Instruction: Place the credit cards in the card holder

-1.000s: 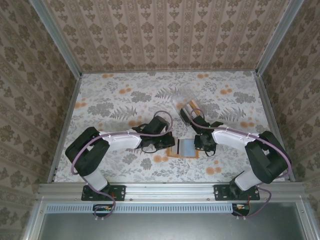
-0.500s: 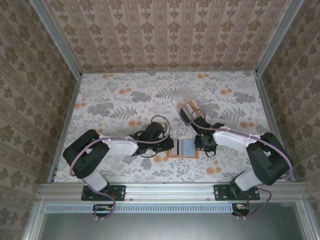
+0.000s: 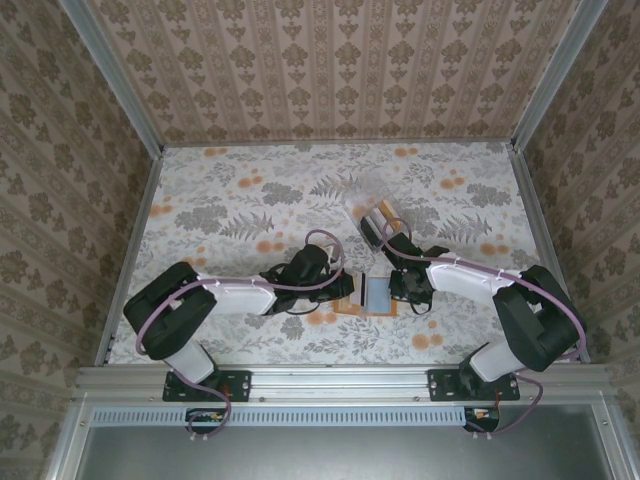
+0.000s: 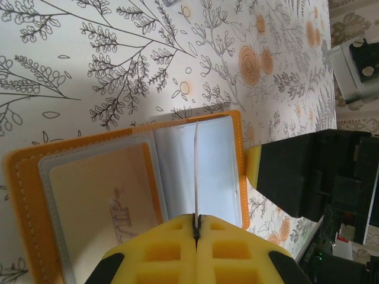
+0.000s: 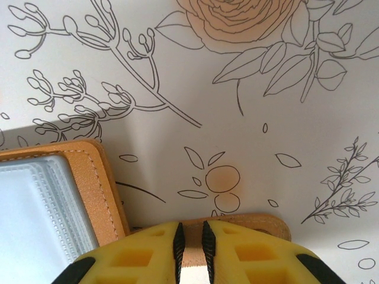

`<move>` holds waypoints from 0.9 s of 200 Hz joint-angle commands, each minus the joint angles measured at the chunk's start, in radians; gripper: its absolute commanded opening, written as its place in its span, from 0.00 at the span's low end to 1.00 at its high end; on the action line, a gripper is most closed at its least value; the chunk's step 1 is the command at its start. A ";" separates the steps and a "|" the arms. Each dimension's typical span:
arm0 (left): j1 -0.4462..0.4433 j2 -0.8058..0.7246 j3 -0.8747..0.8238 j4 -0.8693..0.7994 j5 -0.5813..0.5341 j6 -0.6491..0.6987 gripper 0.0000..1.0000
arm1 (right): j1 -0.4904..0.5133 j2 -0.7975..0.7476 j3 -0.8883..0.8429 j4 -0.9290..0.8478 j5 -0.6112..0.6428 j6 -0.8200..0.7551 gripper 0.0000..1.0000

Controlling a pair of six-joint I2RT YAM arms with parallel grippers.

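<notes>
TABLETOP, from overhead: stretching left arm (image 3: 235, 293) and right arm (image 3: 470, 278) low over floral-print table (image 3: 220, 210), elbows out, wrists turned in to meet at centre-front. Closing on small flat orange fold-over card holder (image 3: 375, 297) from its 9 o'clock (L) and 3 o'clock (R). Leaving clear plastic box (image 3: 368, 205) at holder's 12 o'clock, apart from both wrists; contents too small to read.

From R wrist cam: holding right gripper (image 5: 190, 236) part open over holder's orange flap edge at 6 o'clock, w/ a small gap btwn yellow pads (image 5: 249, 254). Placing ribbed clear sleeve and stitched orange border at 8 o'clock, bare floral tabletop from 10 through 3 o'clock.

From L wrist cam: clamping left gripper (image 4: 196, 228) fully shut on thin pale plastic credit card (image 4: 195, 171), gripped at near end, standing edge-on and running toward 12 o'clock from the pads. Holding card above holder, spread open and flat on table, w/ far end over right-hand clear sleeve, just inside orange stitched rim. Showing tan-orange pocket panel at card's 9 o'clock, under fanned clear sleeves. Cannot tell whether card tip sits in a pocket or only over it. Butting right gripper's yellow tip against holder's 3 o'clock edge.
</notes>
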 commanded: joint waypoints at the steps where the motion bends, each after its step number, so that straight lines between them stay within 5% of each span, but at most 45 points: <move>1: -0.007 0.041 -0.008 0.047 0.004 -0.015 0.00 | -0.003 0.063 -0.061 0.041 -0.051 0.014 0.23; 180: -0.055 0.120 -0.014 0.031 -0.037 -0.107 0.00 | -0.001 0.046 -0.075 0.084 -0.109 0.025 0.23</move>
